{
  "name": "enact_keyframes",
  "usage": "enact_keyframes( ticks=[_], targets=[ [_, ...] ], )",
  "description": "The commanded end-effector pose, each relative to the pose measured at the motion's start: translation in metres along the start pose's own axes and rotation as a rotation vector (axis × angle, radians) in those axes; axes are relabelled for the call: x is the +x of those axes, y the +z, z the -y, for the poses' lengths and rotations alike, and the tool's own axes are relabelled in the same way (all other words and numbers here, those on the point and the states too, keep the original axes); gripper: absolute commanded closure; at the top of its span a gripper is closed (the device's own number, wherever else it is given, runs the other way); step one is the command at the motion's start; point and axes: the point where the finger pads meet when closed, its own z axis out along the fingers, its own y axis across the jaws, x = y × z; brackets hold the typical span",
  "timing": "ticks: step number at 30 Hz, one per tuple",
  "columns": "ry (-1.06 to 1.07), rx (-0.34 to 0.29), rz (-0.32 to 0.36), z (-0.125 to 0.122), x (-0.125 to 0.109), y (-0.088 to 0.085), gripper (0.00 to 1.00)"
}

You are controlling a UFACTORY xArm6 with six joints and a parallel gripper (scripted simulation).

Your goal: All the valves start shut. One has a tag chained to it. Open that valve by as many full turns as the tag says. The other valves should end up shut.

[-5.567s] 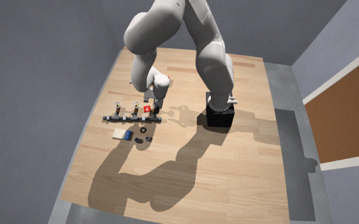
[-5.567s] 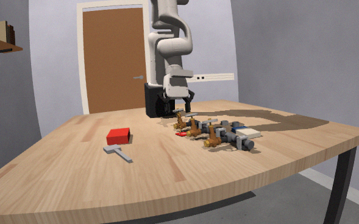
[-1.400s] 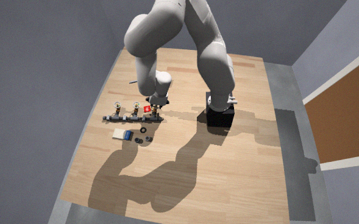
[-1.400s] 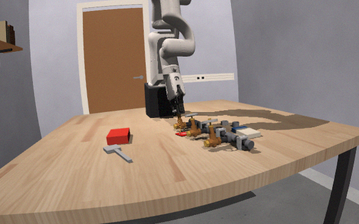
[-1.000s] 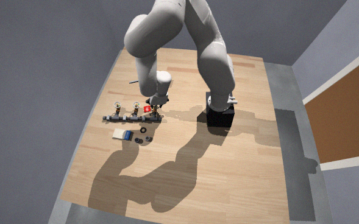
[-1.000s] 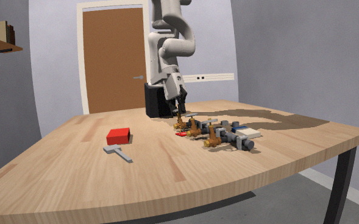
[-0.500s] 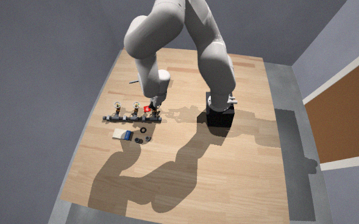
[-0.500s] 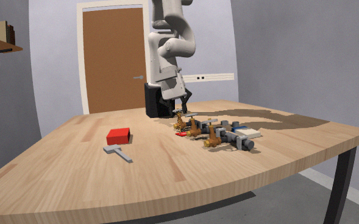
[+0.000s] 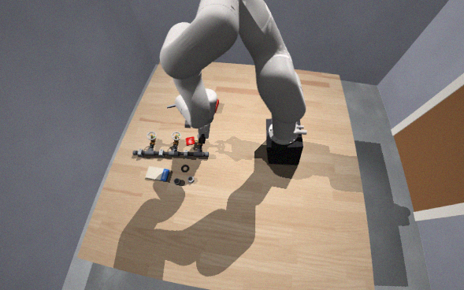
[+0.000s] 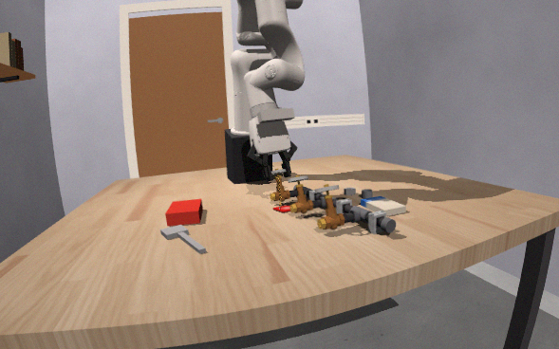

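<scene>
A dark grey pipe (image 9: pixel 183 154) (image 10: pixel 361 214) carries three brass valves side by side. The left valve (image 9: pixel 151 137) (image 10: pixel 330 217) and the middle valve (image 9: pixel 176 137) (image 10: pixel 301 203) stand free with their handwheels on top. A red tag (image 9: pixel 190 140) (image 10: pixel 280 209) lies on the table beside the right valve (image 9: pixel 199 147) (image 10: pixel 279 192), the one nearest the robot base. My gripper (image 9: pixel 202 138) (image 10: pixel 280 171) points straight down over that valve and is open just above its handwheel. The arm hides the wheel in the overhead view.
A white and blue block (image 9: pixel 158 173) (image 10: pixel 383 205), a black ring (image 9: pixel 184 171) and two small nuts (image 9: pixel 184 181) lie beside the pipe. A red box (image 10: pixel 183 211) and a grey hammer-like tool (image 10: pixel 183 236) lie apart. The black robot base (image 9: pixel 285 153) (image 10: pixel 239 163) stands behind.
</scene>
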Motion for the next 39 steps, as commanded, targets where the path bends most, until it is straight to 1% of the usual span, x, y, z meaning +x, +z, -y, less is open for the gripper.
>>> enact_keyframes(
  ticks=[1,5,7,8,11,15,19,22,29,39],
  targets=[
    [-0.275,-0.044,-0.025,0.0000,0.0008,-0.0003,1.00],
    [-0.480,-0.043,-0.013,0.0000,0.0008,-0.0003,1.00],
    [-0.480,-0.043,-0.013,0.0000,0.0008,-0.0003,1.00],
    [-0.623,-0.052,-0.013,0.0000,0.0008,-0.0003,1.00],
    [-0.728,-0.048,-0.004,0.0000,0.0008,-0.0003,1.00],
    [-0.924,-0.054,0.002,0.0000,0.0008,-0.0003,1.00],
    [-1.113,-0.068,0.000,0.0000,0.0008,-0.0003,1.00],
    [-1.241,-0.092,-0.009,0.0000,0.0008,-0.0003,1.00],
    [-1.306,-0.101,-0.011,0.0000,0.0008,-0.0003,1.00],
    [-1.317,-0.101,-0.011,0.0000,0.0008,-0.0003,1.00]
  ],
)
